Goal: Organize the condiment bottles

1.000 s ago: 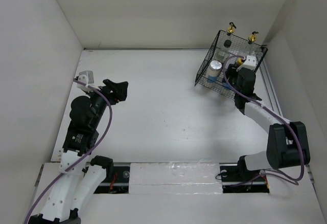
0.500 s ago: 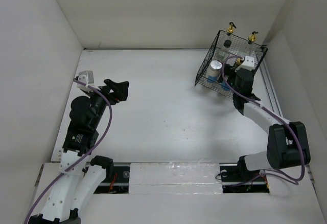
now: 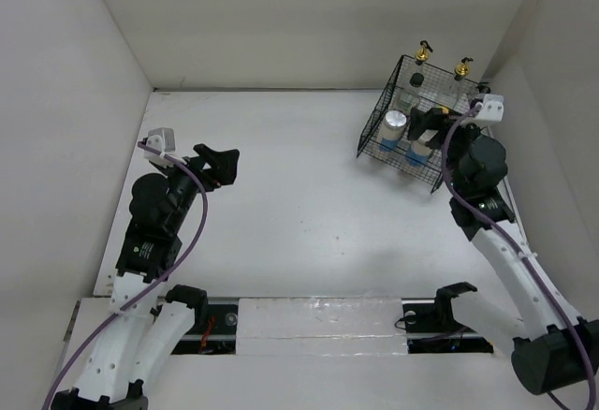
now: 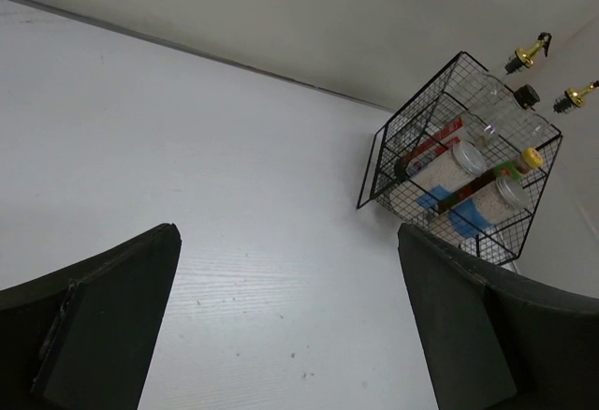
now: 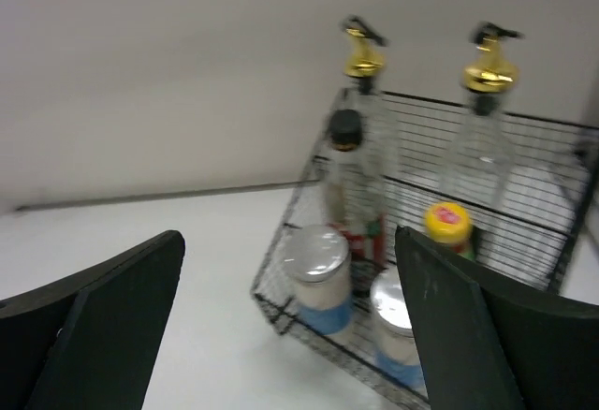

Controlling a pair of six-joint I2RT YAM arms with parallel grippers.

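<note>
Black fingers of the right gripper stand spread wide, nothing btwn them, just short of the wire basket. Nearest ahead are two silver-lidded white bottles at the front. Behind them stand the dark black-capped bottle and the small yellow-capped bottle. Furthest back are two tall glass bottles w/ gold pourers. All six sit upright inside. The left gripper, also wide and empty, is well apart. Sorting isn't done; next is prob. pushing the right gripper into the basket to take hold of an item.
</note>
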